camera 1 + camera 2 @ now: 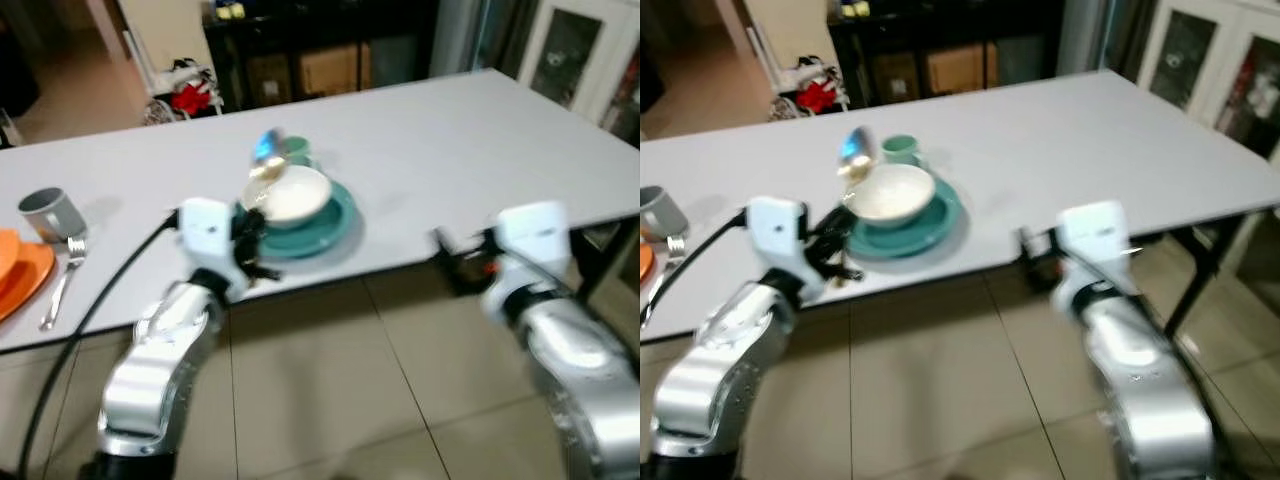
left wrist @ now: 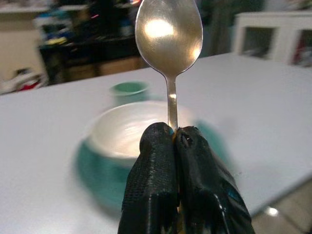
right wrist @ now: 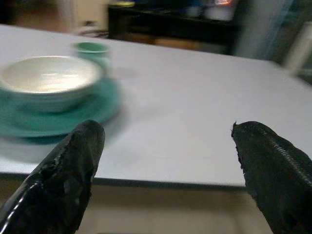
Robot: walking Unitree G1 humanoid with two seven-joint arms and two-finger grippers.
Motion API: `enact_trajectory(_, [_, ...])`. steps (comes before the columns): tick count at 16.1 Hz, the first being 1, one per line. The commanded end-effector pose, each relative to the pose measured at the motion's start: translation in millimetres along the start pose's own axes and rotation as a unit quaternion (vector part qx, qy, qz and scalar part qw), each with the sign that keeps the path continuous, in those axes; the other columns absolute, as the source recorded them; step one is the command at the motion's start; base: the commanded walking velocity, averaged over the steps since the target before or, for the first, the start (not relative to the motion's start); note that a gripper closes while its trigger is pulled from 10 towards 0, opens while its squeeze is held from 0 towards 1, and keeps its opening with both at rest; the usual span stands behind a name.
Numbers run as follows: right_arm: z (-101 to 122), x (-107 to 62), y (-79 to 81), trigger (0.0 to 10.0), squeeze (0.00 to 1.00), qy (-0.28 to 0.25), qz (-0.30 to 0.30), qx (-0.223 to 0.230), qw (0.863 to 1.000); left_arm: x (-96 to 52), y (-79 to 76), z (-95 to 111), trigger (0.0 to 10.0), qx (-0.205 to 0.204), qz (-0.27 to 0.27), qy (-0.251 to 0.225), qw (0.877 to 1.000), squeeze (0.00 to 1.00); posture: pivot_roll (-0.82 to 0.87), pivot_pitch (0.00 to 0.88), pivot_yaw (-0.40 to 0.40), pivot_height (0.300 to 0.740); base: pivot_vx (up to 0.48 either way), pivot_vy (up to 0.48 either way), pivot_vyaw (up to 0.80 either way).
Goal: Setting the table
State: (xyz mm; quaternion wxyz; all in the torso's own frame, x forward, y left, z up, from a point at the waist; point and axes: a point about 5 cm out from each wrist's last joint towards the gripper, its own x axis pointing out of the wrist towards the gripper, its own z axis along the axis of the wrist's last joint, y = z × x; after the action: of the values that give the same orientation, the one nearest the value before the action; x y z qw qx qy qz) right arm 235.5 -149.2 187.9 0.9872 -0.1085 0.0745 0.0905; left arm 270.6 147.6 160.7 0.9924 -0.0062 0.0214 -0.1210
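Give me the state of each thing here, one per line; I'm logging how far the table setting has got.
spoon: held upright, bowl up, in the left gripper
left gripper: shut on the spoon's handle
right gripper: open, holding nothing, at the table edge
white bowl: upright on the teal plate
teal plate: flat on the table
green cup: upright behind the bowl
grey mug: upright
fork: lying beside the orange plate

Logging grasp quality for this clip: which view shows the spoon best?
The left wrist view: the spoon stands sharp and upright, its handle pinched between the left gripper's shut fingers, before the white bowl. Both eye views show it as a small blurred glint above the bowl. In the right wrist view I cannot find it.
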Motion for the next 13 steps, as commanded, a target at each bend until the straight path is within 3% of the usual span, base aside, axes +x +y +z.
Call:
enact_trajectory(1, [0, -0.1, -1.9, 10.0, 0.0, -0.001, 0.001, -0.003, 1.0, 4.5, -1.7, 3, 10.0, 0.007, -0.004, -0.003, 1.0, 0.0, -0.11, 0.0, 0.075, 0.74, 0.349, 0.0, 0.0])
enact_trajectory(5, [-2, 2.2, 0.5, 10.0, 0.0, 0.004, 0.034, -0.021, 0.999, 20.0, -7.3, 5, 10.0, 0.023, -0.028, -0.001, 0.999, 0.0, -0.13, 0.0, 0.085, 0.74, 0.346, 0.0, 0.0])
enact_trajectory(11, [-1, -1.7, 10.4, 10.0, 0.0, 0.002, 0.097, 0.006, 0.995, 36.7, -1.6, 13, 10.0, 0.04, -0.048, -0.007, 0.998, 0.0, -0.13, 0.0, 0.101, 0.74, 0.339, 0.0, 0.0])
enact_trajectory(13, [1, -3.9, 12.1, 10.0, 0.0, 0.004, 0.135, 0.001, 0.991, 40.2, -1.3, 11, 10.0, 0.047, -0.061, 0.011, 0.997, 0.0, -0.13, 0.0, 0.1, 0.74, 0.15, 0.0, 0.0])
